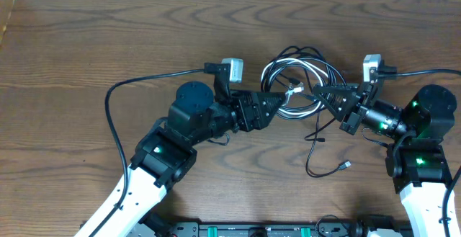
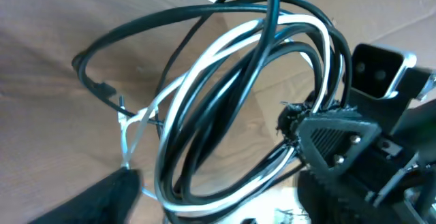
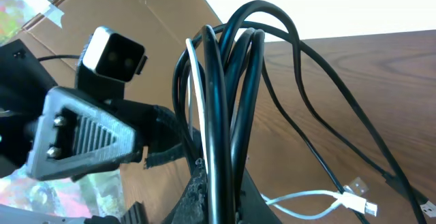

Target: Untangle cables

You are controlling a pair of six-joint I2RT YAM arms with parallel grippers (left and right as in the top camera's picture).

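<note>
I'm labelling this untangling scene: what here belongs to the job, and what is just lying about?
Job: black cords, white cord, right gripper shut on them.
Just there: arms' own thick cables, wooden table.

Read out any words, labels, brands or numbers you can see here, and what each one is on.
None can be read.
The cables and the table show no lettering.
The colourful patch low in the right wrist view is too blurred to tell.
</note>
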